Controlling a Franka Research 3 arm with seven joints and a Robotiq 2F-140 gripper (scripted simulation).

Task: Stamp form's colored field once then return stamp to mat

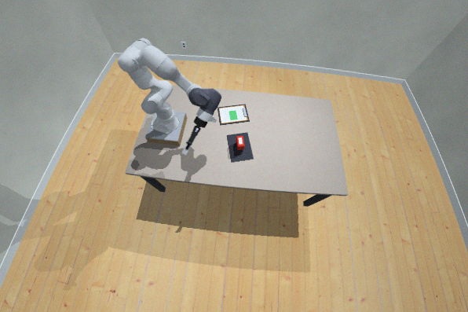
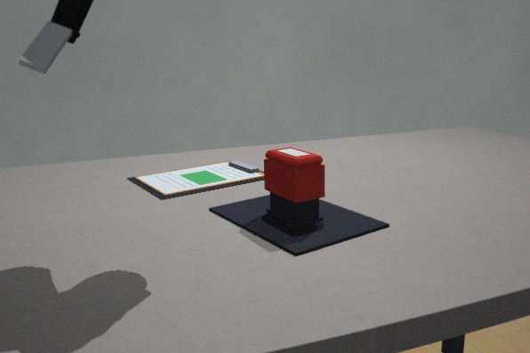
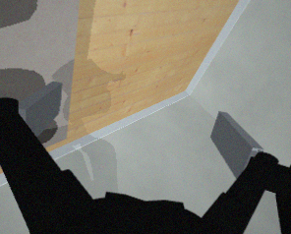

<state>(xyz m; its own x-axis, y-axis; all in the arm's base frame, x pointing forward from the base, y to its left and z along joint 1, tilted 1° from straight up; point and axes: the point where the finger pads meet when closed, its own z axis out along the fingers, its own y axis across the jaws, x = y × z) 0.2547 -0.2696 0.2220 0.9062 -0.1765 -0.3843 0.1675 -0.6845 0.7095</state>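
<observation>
Grey walls and a plank floor (image 1: 235,251) surround the beige tabletop (image 1: 290,141), which carries a dark mat (image 2: 338,226). The red stamp (image 2: 293,177) stands upright at the mat's middle, the green-fielded form (image 2: 196,179) just beyond it. Cut off by the exterior view's upper left corner, the end effector (image 1: 186,148) hangs wide open and empty, well apart from the mat.

Stamp (image 2: 293,183): stood upright on the mat (image 2: 351,223), at its middle.
Mat: lay on the table (image 2: 422,204), in front of the form (image 2: 197,178) in the exterior view.
Gripper (image 1: 188,145): hung high over the table, well apart from both, fingers spread.
</observation>
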